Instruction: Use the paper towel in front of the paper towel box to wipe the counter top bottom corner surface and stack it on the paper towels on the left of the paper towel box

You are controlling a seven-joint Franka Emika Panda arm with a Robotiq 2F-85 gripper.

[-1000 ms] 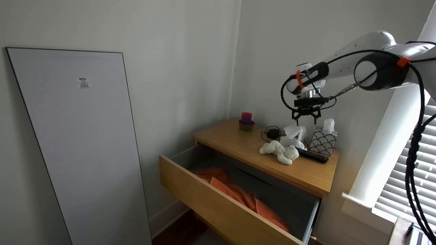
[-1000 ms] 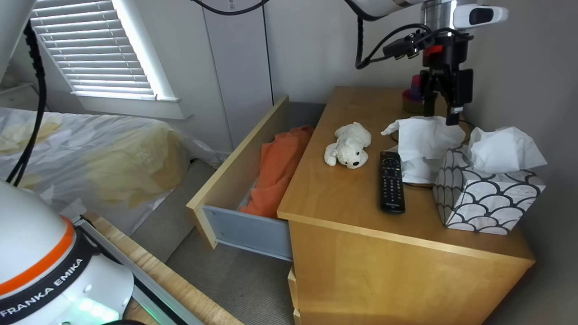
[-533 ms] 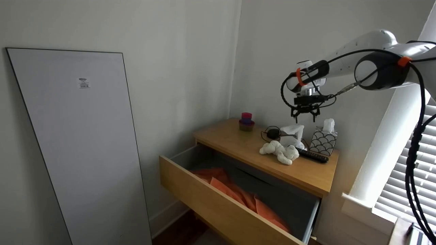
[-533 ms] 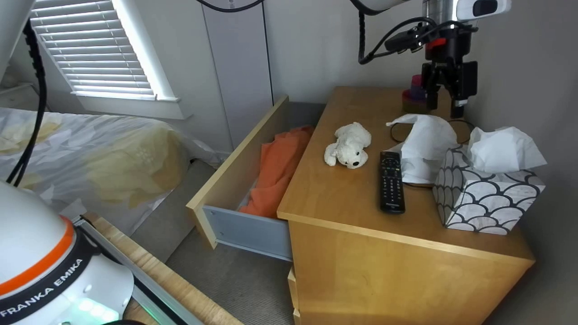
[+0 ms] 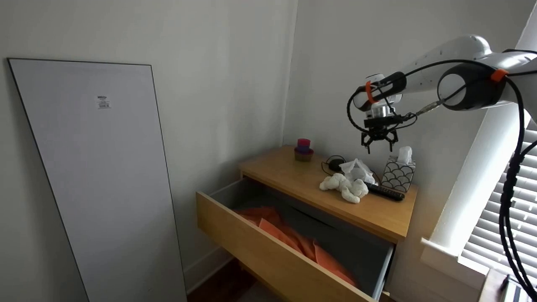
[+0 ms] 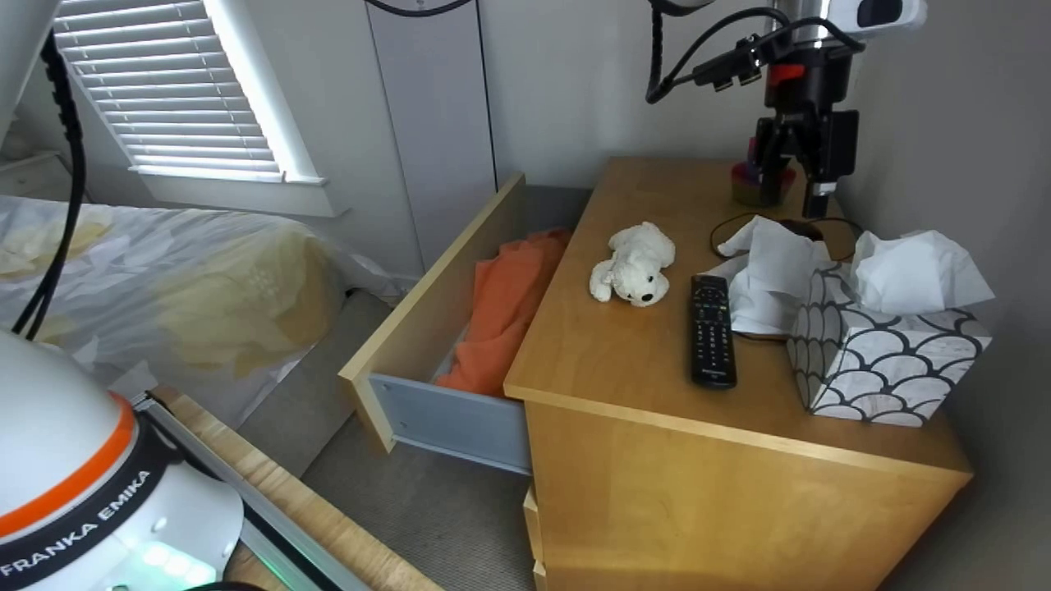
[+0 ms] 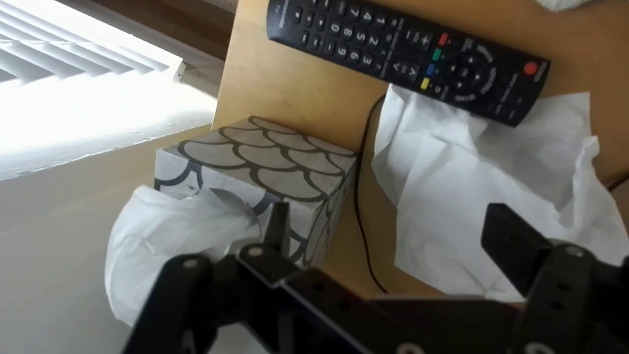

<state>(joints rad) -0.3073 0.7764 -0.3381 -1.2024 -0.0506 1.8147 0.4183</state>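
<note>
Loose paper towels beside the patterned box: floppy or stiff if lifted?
Likely floppy: the loose paper towels show soft, uneven folds. Probably very light, given their thin edges. They might snag under the remote, which appears to overlap them.

My base [image 6: 49, 410]: rounded white shell, orange stripe [image 6: 74, 487], black band [image 6: 82, 523] lettered FRANKA EMIKA in white
My arm [image 5: 423, 82]: white too, black covers [image 5: 482, 93] at the joints
My cables [image 6: 76, 164]: black, orange straps [image 5: 498, 75] around them
My wrist collar [image 5: 380, 111]: silver metal
My gripper [image 5: 380, 149]: black, with pale round screw heads [image 7: 254, 251]
My fingers [image 7: 511, 243]: plain black, blocky
</note>
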